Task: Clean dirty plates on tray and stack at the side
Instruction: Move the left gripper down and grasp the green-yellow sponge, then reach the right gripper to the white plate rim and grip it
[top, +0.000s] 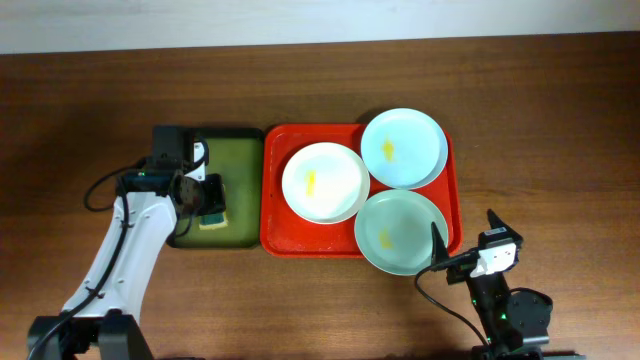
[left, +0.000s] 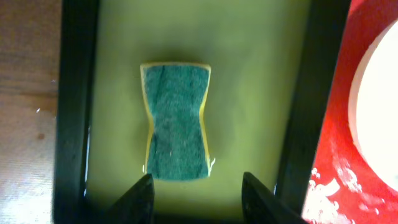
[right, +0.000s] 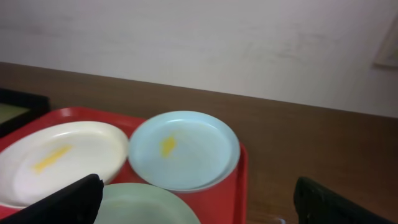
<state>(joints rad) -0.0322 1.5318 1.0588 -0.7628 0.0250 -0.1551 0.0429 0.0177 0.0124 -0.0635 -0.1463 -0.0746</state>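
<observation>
The red tray (top: 274, 215) holds three plates, each with a yellow smear: a white plate (top: 323, 182), a pale blue plate (top: 403, 148) and a pale green plate (top: 401, 232). They also show in the right wrist view: white (right: 56, 160), blue (right: 183, 149), green (right: 146, 205). My left gripper (top: 205, 197) (left: 197, 196) is open and empty, over a green-and-yellow sponge (left: 176, 121) in the dark green tray (top: 232, 160). My right gripper (top: 466, 240) (right: 199, 202) is open and empty near the table's front, just right of the green plate.
The dark green tray's black rim (left: 74, 106) runs on both sides of the sponge. The red tray's edge (left: 333, 162) lies right of it. A pale wall (right: 199, 43) stands behind the brown wooden table (top: 540, 100).
</observation>
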